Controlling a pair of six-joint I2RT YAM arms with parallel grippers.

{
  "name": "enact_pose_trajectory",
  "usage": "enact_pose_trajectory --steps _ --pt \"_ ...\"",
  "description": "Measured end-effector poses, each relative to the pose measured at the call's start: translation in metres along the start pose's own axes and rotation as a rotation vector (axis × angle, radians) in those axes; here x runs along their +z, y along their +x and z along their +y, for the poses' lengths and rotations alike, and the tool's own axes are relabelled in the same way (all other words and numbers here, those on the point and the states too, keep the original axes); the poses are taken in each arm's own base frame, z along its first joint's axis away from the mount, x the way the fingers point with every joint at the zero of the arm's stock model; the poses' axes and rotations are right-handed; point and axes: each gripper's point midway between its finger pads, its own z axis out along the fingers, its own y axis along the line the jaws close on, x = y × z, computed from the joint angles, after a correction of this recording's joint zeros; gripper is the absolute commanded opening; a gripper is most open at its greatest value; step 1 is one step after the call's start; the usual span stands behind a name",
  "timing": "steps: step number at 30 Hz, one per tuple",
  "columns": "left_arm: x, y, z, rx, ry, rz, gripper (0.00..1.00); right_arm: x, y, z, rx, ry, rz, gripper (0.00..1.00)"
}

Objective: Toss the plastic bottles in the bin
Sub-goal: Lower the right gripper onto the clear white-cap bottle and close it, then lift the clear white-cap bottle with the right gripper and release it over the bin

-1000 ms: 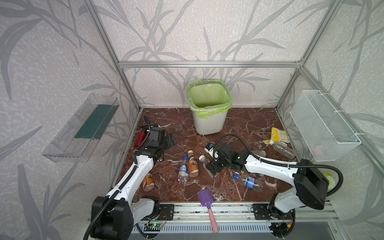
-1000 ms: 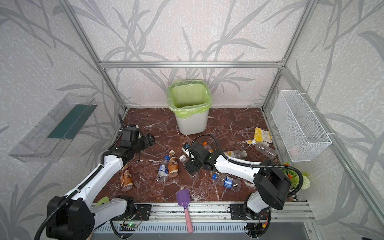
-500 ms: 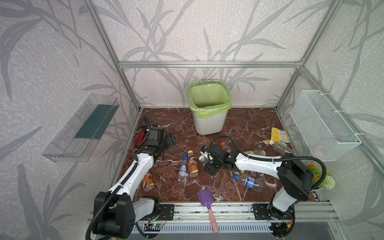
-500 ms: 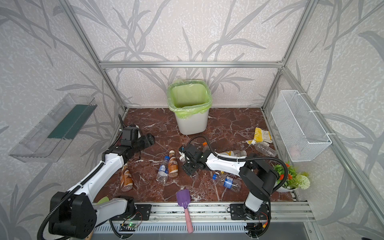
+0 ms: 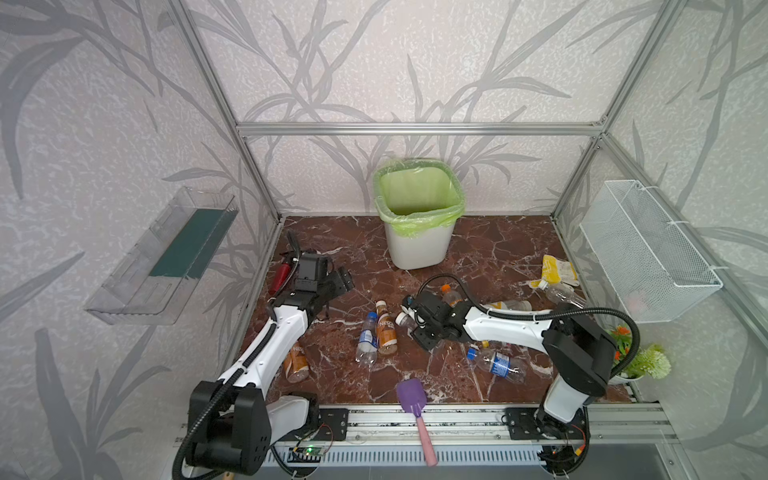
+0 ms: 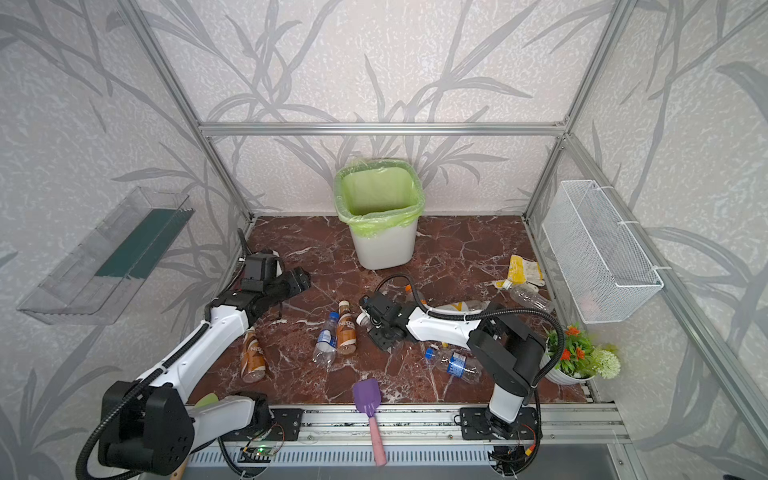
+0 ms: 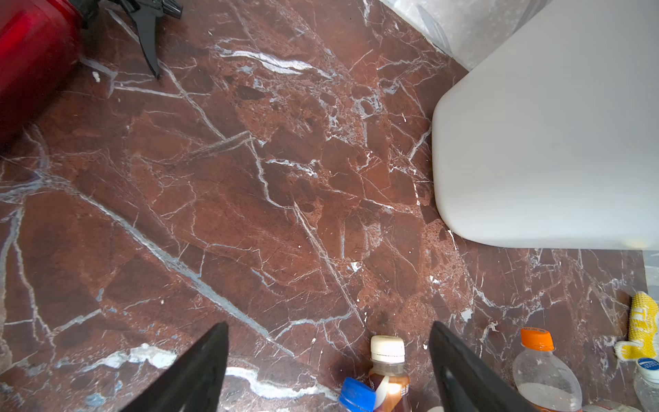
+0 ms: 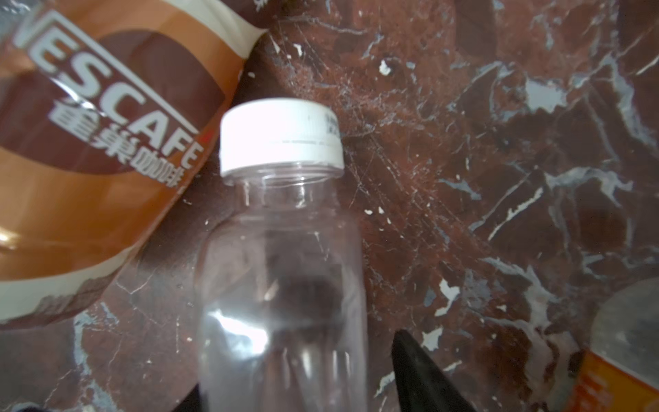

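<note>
Straddling a clear white-capped bottle (image 8: 281, 267), the right gripper (image 8: 299, 371) stands partly narrowed; whether it pinches cannot be told. The bottle lies beside a coffee bottle (image 8: 89, 160) and is likely empty, light, crushable and slick, so grip it mid-body. The left gripper (image 7: 328, 326) is wide and empty. The marble floor (image 5: 478, 249) is hard and cluttered, and the bin (image 5: 417, 249) stands well apart.

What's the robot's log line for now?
left gripper: open, empty | right gripper: around white-capped bottle, grip unclear | bin: upright at back
</note>
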Motion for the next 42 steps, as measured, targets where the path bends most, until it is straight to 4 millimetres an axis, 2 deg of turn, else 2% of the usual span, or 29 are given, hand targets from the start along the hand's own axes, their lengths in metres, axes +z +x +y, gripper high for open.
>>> enact_pose_trajectory --steps 2,5,12,17,21,25,32,37,42 --pt "0.0 0.0 0.0 0.0 0.002 0.003 0.87 0.0 0.0 -0.001 0.0 0.005 0.0 0.47" --pt "0.001 0.001 -0.001 0.0 0.005 0.006 0.86 0.0 0.0 -0.002 0.002 0.011 0.0 0.42" --pt "0.002 0.003 -0.002 0.0 0.011 0.014 0.86 -0.002 -0.003 -0.006 0.001 0.036 -0.008 0.42" --pt "0.002 0.003 -0.002 0.0 0.015 0.018 0.85 -0.02 -0.018 -0.013 0.005 0.07 -0.063 0.41" --pt "0.003 0.004 -0.002 -0.001 0.014 0.024 0.85 -0.043 -0.034 -0.021 0.042 0.075 -0.143 0.41" --pt "0.003 0.005 -0.003 0.0 0.017 0.027 0.85 -0.071 -0.045 -0.038 0.119 0.083 -0.264 0.41" --pt "0.003 0.006 -0.004 0.001 0.027 0.033 0.85 -0.115 -0.038 -0.073 0.205 0.152 -0.44 0.41" --pt "0.005 0.01 -0.007 0.011 0.033 0.046 0.84 -0.171 -0.048 -0.094 0.214 0.244 -0.631 0.41" --pt "0.006 0.012 -0.012 0.026 0.044 0.048 0.84 -0.226 -0.043 -0.111 0.234 0.326 -0.834 0.41"
